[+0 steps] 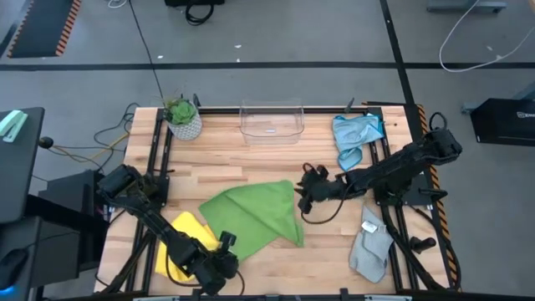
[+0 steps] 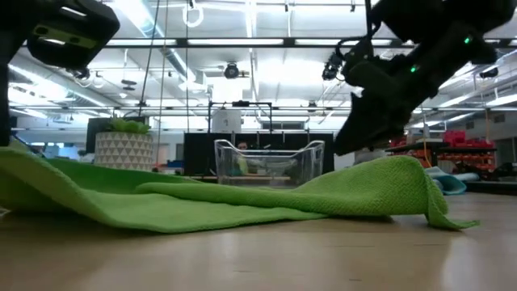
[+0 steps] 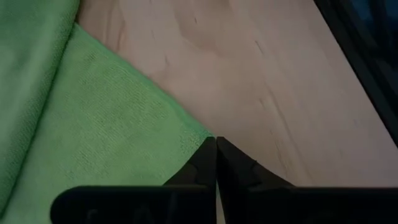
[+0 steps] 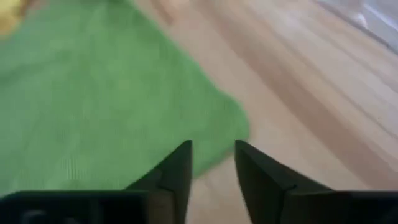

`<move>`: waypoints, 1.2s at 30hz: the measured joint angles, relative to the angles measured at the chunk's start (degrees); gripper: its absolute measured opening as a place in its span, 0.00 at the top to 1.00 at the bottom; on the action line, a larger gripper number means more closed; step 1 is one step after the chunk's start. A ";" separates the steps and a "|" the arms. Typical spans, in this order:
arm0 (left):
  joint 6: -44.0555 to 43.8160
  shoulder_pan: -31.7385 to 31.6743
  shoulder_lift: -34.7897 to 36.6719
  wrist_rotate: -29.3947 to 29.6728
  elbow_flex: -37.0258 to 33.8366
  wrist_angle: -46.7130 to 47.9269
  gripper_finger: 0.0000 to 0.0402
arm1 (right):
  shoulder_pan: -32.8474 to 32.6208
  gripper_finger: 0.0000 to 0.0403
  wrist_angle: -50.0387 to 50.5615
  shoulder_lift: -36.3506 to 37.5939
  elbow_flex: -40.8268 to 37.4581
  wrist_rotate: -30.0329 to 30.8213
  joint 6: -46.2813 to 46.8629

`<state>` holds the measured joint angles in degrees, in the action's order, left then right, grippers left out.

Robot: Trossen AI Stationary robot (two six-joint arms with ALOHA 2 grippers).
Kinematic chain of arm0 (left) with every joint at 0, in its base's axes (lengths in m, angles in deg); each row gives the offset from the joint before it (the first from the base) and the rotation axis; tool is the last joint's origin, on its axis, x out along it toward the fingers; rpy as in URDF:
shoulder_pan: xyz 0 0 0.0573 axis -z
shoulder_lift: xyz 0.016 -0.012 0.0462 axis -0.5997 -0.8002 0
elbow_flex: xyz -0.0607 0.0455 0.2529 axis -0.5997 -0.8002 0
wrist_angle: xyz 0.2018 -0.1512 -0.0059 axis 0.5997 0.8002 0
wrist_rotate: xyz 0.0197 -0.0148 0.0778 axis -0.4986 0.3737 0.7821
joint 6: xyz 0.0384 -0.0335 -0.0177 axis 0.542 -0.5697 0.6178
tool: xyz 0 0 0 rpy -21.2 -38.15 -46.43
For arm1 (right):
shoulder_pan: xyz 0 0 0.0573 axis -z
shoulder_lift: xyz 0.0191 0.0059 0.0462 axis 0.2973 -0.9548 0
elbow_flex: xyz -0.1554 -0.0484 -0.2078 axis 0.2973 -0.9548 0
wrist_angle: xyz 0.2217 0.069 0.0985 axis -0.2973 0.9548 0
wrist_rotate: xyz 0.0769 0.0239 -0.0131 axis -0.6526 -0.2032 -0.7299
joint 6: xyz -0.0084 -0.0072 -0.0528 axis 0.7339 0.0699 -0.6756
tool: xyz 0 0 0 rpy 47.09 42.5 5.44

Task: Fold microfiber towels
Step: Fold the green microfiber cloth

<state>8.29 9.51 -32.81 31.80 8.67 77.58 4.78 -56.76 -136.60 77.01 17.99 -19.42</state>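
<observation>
In the middle of the tabletop lies the green towel (image 1: 251,216), spread in a loose, partly doubled shape, ready for a fold. The left gripper (image 1: 219,264) sits at the towel's near-left corner by the front edge, its fingers (image 3: 202,165) pressed together on the cloth's edge, apparently pinching that corner for lifting. The right gripper (image 1: 307,194) hovers at the towel's far-right corner, fingers (image 4: 177,165) narrowly apart with the hem just ahead, nothing gripped yet. The yellow towel (image 1: 185,238) lies partly under the left arm; the blue towel (image 1: 355,135) waits at the back-right corner, the grey towel (image 1: 370,247) near the right edge.
</observation>
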 joint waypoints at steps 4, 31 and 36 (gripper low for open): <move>0.23 -0.85 0.00 0.08 0.00 0.12 0.99 | 2.47 0.96 -6.69 -2.94 -1.07 -1.75 -4.76; -1.90 1.54 0.00 0.08 0.00 0.16 0.99 | 15.10 0.97 26.35 -4.03 10.76 1.65 -8.92; -3.16 1.52 0.00 0.82 0.00 1.82 0.96 | 15.46 0.96 28.70 3.45 10.76 2.62 -10.41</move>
<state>5.13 11.03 -32.81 32.61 8.67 79.40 20.24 -28.06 -133.16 87.77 20.61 -29.83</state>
